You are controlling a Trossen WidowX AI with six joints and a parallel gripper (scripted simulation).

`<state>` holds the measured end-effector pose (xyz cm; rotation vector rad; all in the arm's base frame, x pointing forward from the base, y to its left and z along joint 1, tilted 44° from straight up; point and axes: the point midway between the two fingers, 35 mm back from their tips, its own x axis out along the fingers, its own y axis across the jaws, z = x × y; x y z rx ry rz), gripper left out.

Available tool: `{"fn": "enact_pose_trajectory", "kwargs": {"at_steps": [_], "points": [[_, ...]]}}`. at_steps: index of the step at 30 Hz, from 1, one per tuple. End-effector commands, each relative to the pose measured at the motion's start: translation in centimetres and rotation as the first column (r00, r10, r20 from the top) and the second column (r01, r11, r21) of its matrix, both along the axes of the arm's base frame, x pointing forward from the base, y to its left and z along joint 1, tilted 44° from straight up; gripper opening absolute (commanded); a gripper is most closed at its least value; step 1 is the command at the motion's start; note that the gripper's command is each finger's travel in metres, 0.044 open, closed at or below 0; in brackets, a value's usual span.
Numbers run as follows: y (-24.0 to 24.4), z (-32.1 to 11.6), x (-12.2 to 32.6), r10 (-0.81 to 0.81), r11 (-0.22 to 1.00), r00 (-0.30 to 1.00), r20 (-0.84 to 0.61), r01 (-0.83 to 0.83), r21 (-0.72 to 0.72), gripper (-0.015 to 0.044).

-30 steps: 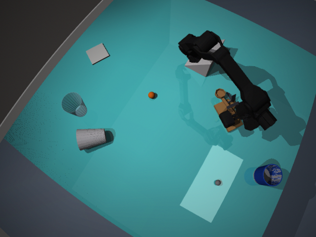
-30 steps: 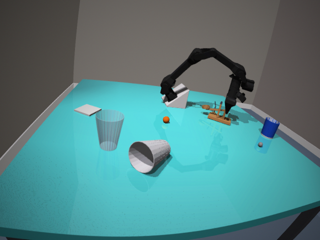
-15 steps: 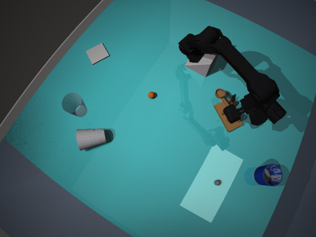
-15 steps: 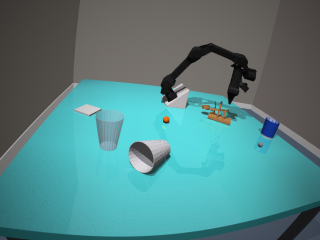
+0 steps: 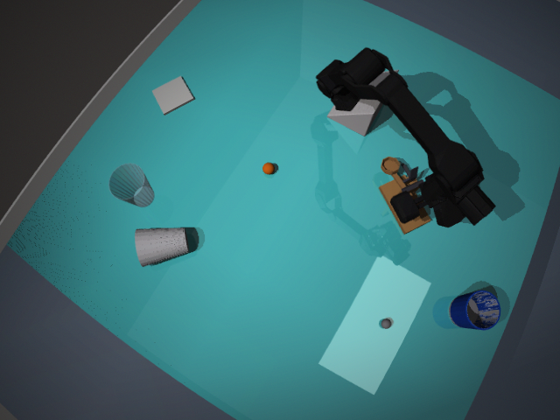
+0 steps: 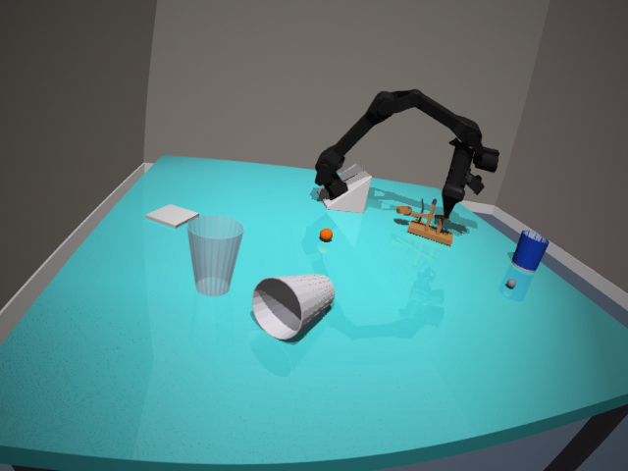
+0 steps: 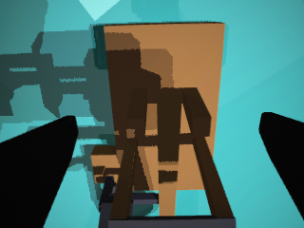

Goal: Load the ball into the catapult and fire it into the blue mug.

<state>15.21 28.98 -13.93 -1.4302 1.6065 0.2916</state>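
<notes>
The wooden catapult (image 5: 389, 192) (image 6: 428, 235) (image 7: 199, 52) stands on the table, its cup (image 5: 390, 165) (image 6: 403, 209) empty and held above the table beyond one end of the base. My gripper (image 6: 446, 216) (image 7: 168, 123) is wide open above the catapult, over the end away from the cup. Its fingers stand either side of the catapult's frame in the wrist view, holding nothing. An orange ball (image 5: 269, 168) (image 6: 325, 235) lies on the table, well away from the catapult. A small grey ball (image 5: 385, 323) (image 6: 510, 284) lies near the upright blue mug (image 5: 460, 311) (image 6: 530, 252).
A white wedge (image 5: 354, 122) (image 6: 353, 195) stands by the arm's base. A clear ribbed tumbler (image 5: 128, 183) (image 6: 214, 255) stands upright near a white cup (image 5: 160, 245) (image 6: 318, 298) on its side. A flat white tile (image 5: 172, 95) (image 6: 172, 215) lies farther back. The pale rectangle in the top camera looks like a reflection.
</notes>
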Motion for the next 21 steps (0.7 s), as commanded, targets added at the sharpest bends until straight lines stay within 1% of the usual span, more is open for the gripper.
{"fn": "enact_pose_trajectory", "kwargs": {"at_steps": [1, 21], "points": [[-0.6, -0.6, 0.1, 0.003, 1.0, 1.0, -0.002, -0.003, -0.006, 0.044], [-2.8, -3.0, 0.5, 0.003, 1.0, 1.0, -0.001, -0.003, -0.006, 0.044]]}}
